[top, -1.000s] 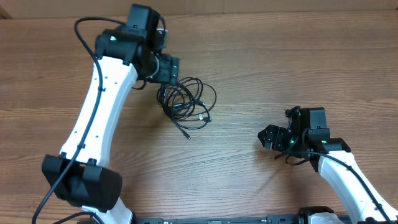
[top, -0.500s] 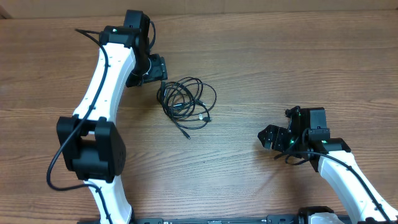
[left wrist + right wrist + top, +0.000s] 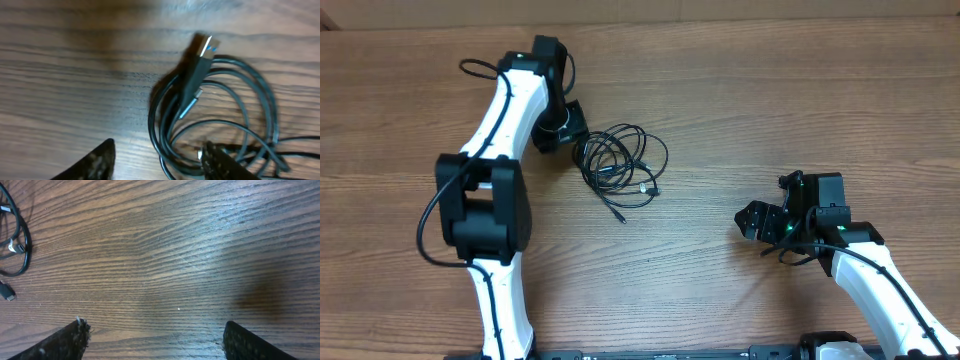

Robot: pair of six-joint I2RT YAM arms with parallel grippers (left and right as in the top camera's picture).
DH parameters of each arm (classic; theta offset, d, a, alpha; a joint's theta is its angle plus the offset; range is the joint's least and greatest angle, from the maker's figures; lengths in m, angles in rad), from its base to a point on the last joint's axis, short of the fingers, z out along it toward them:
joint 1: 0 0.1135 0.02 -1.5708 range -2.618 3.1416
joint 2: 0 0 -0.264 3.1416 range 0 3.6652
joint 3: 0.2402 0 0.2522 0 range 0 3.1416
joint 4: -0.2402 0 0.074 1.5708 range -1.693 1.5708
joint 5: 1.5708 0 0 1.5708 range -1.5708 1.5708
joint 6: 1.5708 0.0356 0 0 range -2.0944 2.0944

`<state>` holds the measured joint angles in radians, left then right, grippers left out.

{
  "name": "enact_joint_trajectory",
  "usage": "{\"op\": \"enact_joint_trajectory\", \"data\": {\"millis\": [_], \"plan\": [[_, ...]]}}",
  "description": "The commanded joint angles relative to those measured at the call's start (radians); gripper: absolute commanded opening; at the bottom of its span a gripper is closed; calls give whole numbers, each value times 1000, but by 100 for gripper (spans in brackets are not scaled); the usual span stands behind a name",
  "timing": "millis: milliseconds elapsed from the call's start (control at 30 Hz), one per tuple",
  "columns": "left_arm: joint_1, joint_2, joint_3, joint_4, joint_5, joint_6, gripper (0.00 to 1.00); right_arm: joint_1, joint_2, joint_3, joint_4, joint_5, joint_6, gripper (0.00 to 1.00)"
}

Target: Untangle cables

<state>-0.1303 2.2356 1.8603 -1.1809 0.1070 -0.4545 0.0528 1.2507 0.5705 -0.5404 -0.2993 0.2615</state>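
Overhead, we see the cables lying as one loose bundle of overlapping loops on the wooden table, left of centre, with a single free end trailing out toward the near side. The left gripper sits low at the bundle's left edge. In its wrist view the jaws stand partly apart with the rim of the loops between them. One fingertip is clear of the strands and the other overlaps them, though we cannot tell whether it touches. A silver-tipped plug lies across the bundle. The right gripper rests well apart on the table's right side, with its jaws wide over bare wood.
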Motion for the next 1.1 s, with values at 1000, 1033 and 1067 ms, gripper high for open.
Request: {"op": "enact_joint_trajectory", "data": {"millis": [1000,1033,1067], "plan": [[-40,78,-21,-51,18,-9,4,-2,2,19,4,10,2,88],[-41,71,-11,-59,19,-4,4,-2,2,19,4,6,-1,89],[-42,60,0,-65,25,7,4,-2,2,19,5,-17,-2,91]]}}
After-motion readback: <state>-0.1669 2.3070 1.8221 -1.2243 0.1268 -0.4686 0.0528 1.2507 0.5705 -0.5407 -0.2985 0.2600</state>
